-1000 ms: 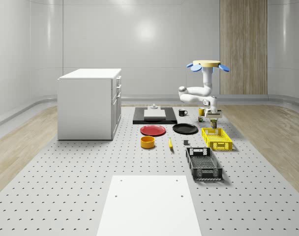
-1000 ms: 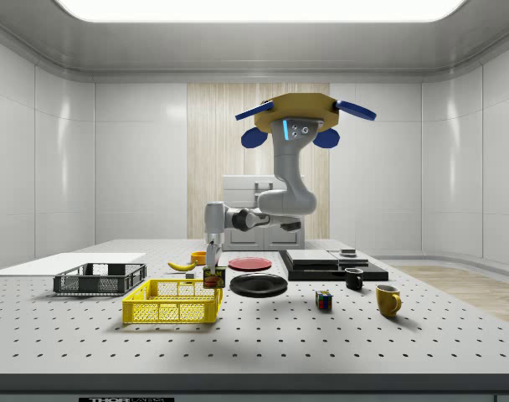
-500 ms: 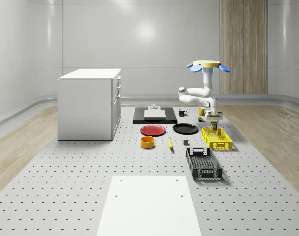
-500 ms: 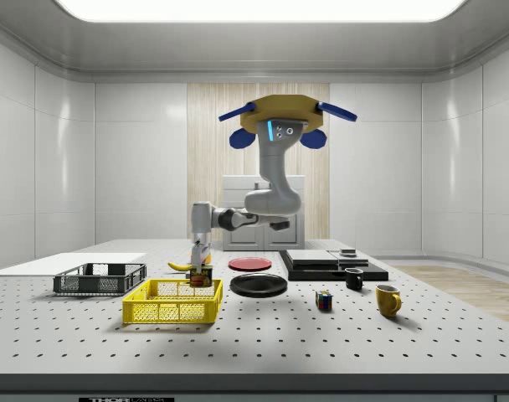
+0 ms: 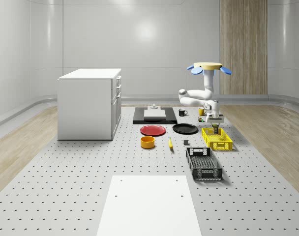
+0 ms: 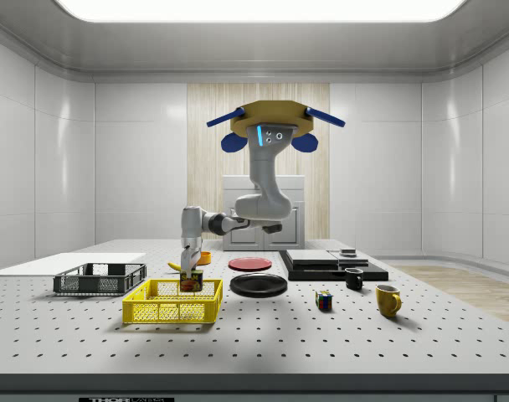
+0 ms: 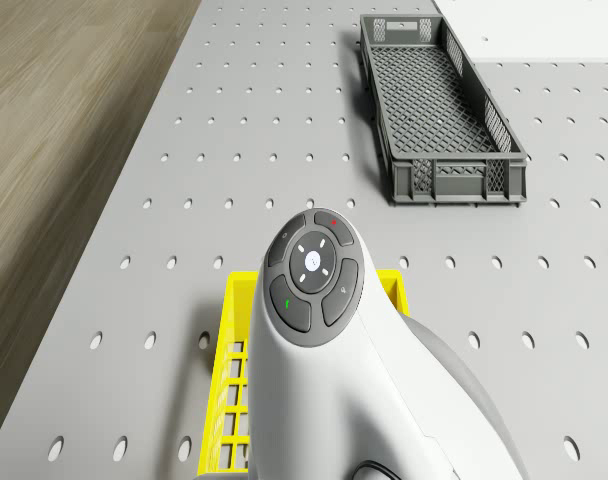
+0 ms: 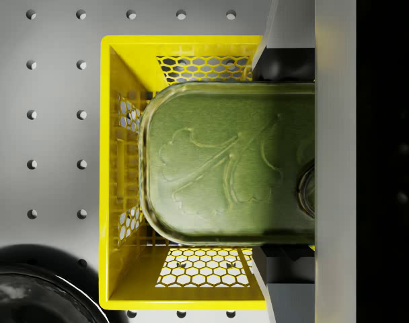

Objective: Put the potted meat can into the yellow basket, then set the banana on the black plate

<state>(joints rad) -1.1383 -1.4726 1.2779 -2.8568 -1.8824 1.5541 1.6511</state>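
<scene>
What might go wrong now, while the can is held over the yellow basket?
1. The potted meat can hangs near one end of the yellow basket; released there, it may strike the rim.
2. The black plate lies close beside the basket; a low gripper might brush it when leaving.

— Potted meat can (image 8: 225, 165): looks like embossed metal, dull green sheen; yellow basket (image 8: 117, 168): glossy plastic, honeycomb mesh walls.

— Agreed; black plate (image 6: 258, 285): smooth and shiny; grey crate (image 7: 439, 105): matt plastic lattice.

— Table (image 5: 66, 167): matt grey, looks like metal, drilled with rows of holes; arm shell (image 7: 374, 400): smooth, satin white.

— Floor beside (image 7: 44, 150): wood grain, low gloss.
</scene>
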